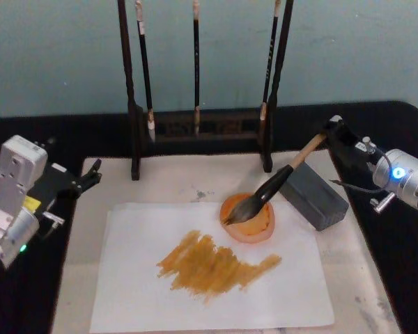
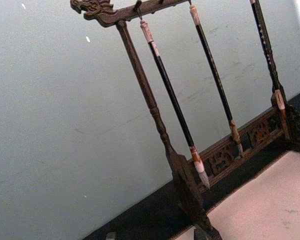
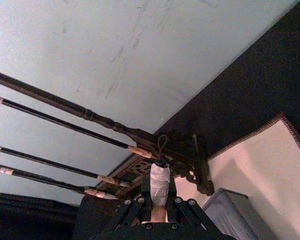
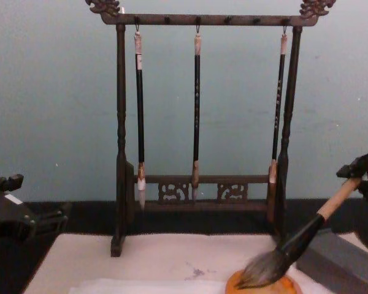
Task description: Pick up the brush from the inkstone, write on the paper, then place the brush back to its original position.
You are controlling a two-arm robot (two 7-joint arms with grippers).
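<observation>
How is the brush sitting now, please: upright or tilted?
Tilted: the brush leans, bristles in the orange dish, handle end gripped by the right gripper.

1. No legible word, brand or number anywhere.
2. Faint pale inscription marks running down the black handle of the middle hanging brush [image 4: 196, 110] in the chest view; too small to read.
3. Similar pale marks down the handle of the right hanging brush [image 4: 277, 104], seen again in the left wrist view [image 2: 266, 50]; characters not decipherable.
4. Small yellow label [image 1: 31, 203] on the body of the left gripper [image 1: 94, 174] in the head view; print on it unreadable.
5. Narrow white strip [image 4: 12, 199] on the same gripper in the chest view; nothing readable on it.
</observation>
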